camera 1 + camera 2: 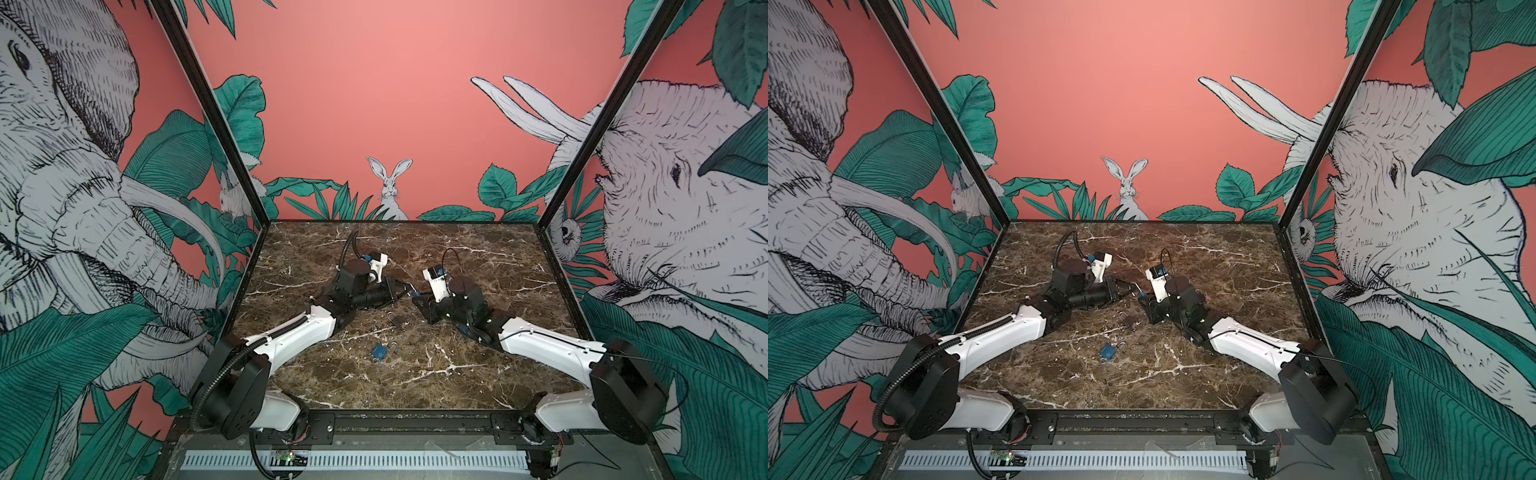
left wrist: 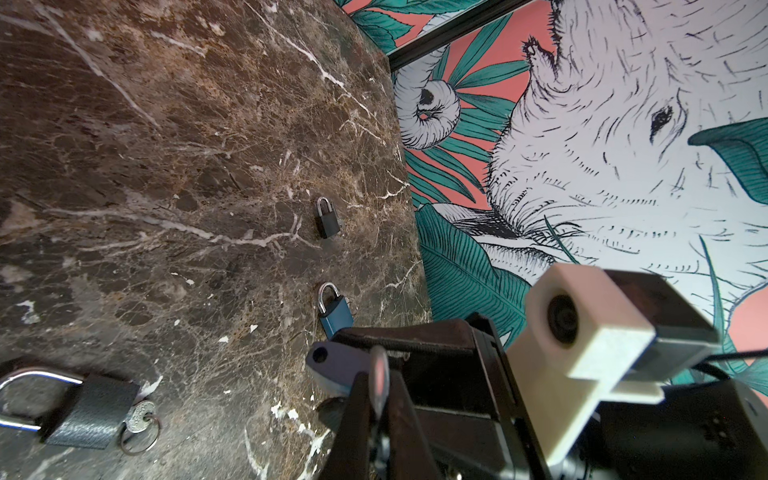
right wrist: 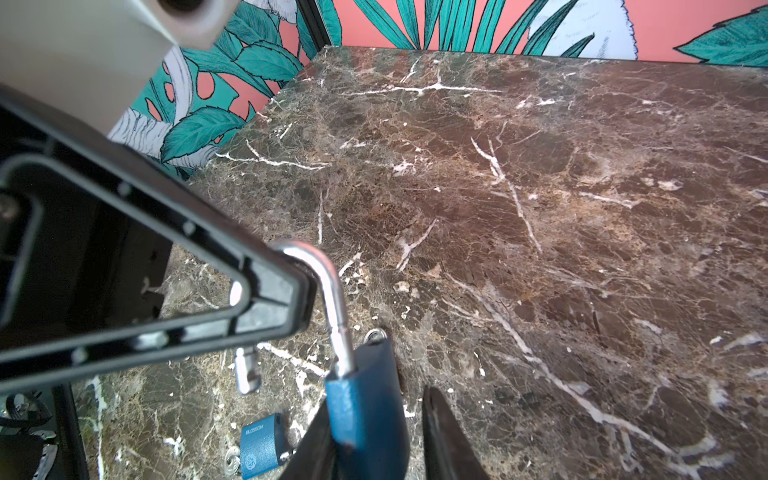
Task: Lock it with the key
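Brown stone with white lines makes up the surface [image 1: 436, 382], and we see both arms meet over the middle of it. The right hand [image 3: 376, 397] holds the blue lock [image 3: 361, 432] by its body, up off the surface. Its two fingers [image 3: 440, 436] stand about as far apart as the lock is thick, one on each side.

The lock is open. Only one leg of its silver loop [image 3: 330, 291] goes into the body, and the other end hangs free beside it. The left hand [image 2: 379, 374] is squeezed tight on the bend of that silver loop, with its own fingers almost touching each other. So both hands have hold of the same lock, one at each end.

We cannot tell where the key for this lock is.

Four more locks lie flat on the surface. A second blue lock [image 3: 259, 444] lies nearer the front edge than the hands. In the left wrist view we also see a black lock [image 2: 328, 220], well apart from a grey lock [image 2: 89, 409]. A silver key [image 2: 139, 417] sticks out of the grey lock's bottom end.
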`<control>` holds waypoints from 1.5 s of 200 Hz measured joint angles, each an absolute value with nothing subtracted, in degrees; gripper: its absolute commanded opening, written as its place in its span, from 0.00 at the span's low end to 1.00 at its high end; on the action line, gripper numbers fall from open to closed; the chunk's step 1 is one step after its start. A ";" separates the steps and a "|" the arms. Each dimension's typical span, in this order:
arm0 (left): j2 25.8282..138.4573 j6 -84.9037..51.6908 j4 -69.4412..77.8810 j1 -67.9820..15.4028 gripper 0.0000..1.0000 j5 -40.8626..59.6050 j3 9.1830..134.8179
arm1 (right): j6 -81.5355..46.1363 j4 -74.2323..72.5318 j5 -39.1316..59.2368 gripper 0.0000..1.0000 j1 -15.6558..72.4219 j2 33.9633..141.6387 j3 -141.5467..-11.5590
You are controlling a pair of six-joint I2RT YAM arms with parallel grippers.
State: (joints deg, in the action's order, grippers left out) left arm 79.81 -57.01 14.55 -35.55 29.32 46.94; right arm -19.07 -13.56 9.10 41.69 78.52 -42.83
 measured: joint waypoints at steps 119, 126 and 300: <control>80.12 -56.47 14.72 -35.53 0.00 28.84 46.98 | -17.78 -10.83 10.87 0.00 42.28 79.02 -44.62; 80.12 -55.90 14.20 -35.53 0.07 28.77 47.16 | -17.78 -9.80 11.73 0.00 41.95 79.02 -45.10; 73.91 -38.87 -0.95 -29.30 0.40 44.80 51.75 | -21.67 6.52 48.66 0.00 33.06 75.99 -50.43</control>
State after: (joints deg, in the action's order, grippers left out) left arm 73.91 -38.87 -0.95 -29.30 44.80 51.75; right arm -21.67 6.52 48.66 33.06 75.99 -50.43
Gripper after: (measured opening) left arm 0.392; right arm 0.132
